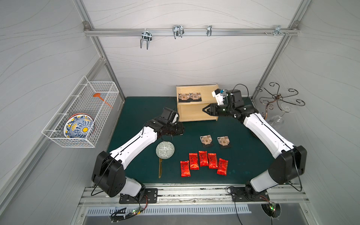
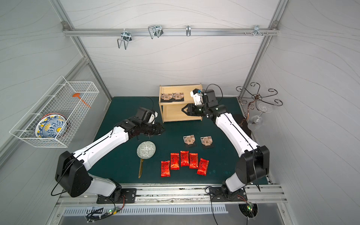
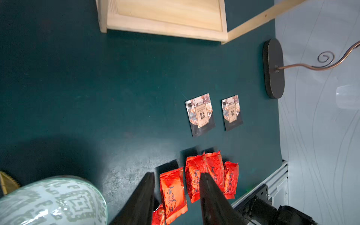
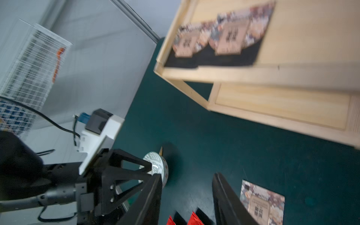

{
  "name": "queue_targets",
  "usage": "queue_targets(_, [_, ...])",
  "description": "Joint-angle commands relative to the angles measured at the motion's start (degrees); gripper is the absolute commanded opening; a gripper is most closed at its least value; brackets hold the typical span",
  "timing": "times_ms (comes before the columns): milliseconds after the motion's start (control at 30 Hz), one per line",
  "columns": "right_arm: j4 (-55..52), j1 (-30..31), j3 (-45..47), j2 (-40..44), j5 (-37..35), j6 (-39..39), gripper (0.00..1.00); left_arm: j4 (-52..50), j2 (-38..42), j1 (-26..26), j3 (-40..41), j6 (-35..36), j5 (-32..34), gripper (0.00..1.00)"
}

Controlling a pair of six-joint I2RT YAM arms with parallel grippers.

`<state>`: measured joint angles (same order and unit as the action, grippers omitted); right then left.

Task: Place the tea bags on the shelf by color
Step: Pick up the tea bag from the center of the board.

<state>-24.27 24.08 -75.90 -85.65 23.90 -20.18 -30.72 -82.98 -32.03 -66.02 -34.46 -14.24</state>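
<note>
The light-wood shelf (image 1: 206, 91) stands at the back of the green mat, and two beige-brown tea bags (image 1: 189, 96) lie side by side on its top tray. Two more beige-brown tea bags (image 1: 206, 140) (image 1: 223, 141) lie on the mat. Several red foil tea bags (image 1: 203, 163) form a row near the front. My left gripper (image 1: 182, 130) hovers left of the shelf, open and empty; in the left wrist view a red tea bag (image 3: 173, 191) shows on the mat between its fingers (image 3: 146, 194). My right gripper (image 1: 204, 110) is open and empty in front of the shelf's right part.
A round pale-green patterned object (image 1: 165, 150) with a gold handle lies left of the red row. A white wire basket (image 1: 81, 111) holding a painted plate hangs on the left wall. A copper wire rack (image 1: 278, 99) with a wine glass (image 1: 276, 119) stands at the back right.
</note>
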Motion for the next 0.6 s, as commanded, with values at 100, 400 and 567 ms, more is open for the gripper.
queue_targets(100, [8.1,-0.6,18.4,0.7,-2.4,-3.4,0.4,6.0,-7.9,-5.7,-1.2,-2.7,-2.1,0.41])
queue_targets(400, [17.0,-5.9,29.0,-3.4,0.6,-6.6,0.36,8.0,-20.8,-9.3,-8.7,-3.9,-4.7,0.4])
queue_targets(567, [19.9,-7.0,31.6,-6.2,1.8,-7.5,0.36,8.8,-26.4,-10.9,-12.9,-4.3,-5.7,0.4])
